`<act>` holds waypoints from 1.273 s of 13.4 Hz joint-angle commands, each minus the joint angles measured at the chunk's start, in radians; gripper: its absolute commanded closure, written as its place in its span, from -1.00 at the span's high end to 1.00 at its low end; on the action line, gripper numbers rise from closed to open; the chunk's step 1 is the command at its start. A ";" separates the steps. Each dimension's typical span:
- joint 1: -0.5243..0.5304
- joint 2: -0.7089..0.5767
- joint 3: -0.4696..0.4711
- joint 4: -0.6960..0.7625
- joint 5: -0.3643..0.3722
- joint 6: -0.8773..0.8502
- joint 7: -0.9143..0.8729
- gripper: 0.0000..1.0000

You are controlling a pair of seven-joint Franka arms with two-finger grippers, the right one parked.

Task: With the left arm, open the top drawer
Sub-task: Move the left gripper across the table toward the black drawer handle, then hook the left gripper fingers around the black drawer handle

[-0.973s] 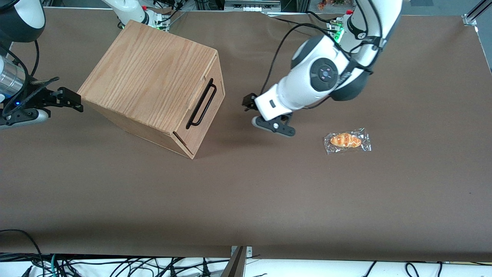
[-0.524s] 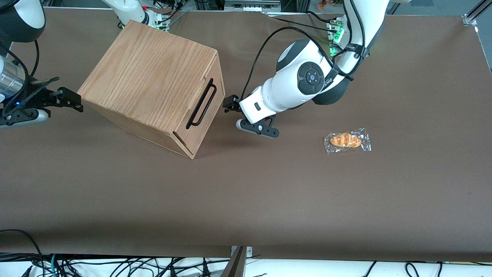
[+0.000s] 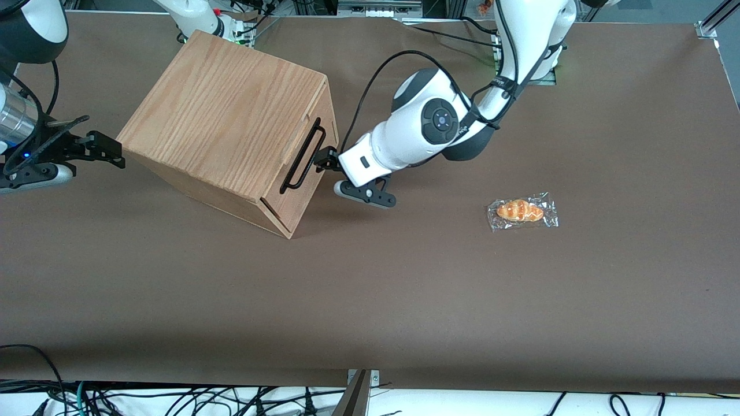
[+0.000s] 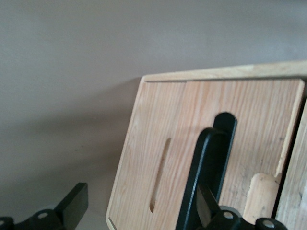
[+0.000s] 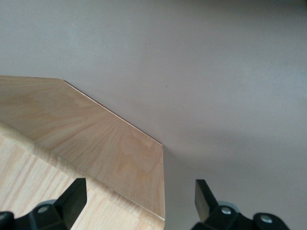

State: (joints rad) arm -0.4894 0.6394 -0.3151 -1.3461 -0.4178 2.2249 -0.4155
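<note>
One slip worries us: our left arm's gripper [image 3: 321, 159], fingers spread and holding nothing, nears the top drawer's [image 3: 309, 159] handle [image 3: 303, 155] off-centre, so closing could skew the cabinet [image 3: 231, 124] on the bench.

the gripper [image 3: 324, 159] sits right at the black handle [image 3: 303, 155] of the top drawer [image 3: 306, 173], its lower finger plainly visible. in the wrist view the handle [image 4: 206, 177] is blurred and the drawer front [image 4: 192, 143] is cut off.
</note>
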 commanded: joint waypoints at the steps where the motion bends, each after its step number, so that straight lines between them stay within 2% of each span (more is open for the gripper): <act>1: -0.040 0.031 0.018 0.041 -0.016 0.022 -0.017 1.00; 6: -0.066 0.048 0.022 0.039 -0.004 0.042 -0.039 1.00; 12: -0.072 0.068 0.024 0.036 0.092 0.042 -0.077 1.00; 17: -0.074 0.068 0.027 0.038 0.097 0.038 -0.078 1.00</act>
State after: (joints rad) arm -0.5493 0.6802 -0.3049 -1.3345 -0.3582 2.2680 -0.4648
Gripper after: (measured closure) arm 0.000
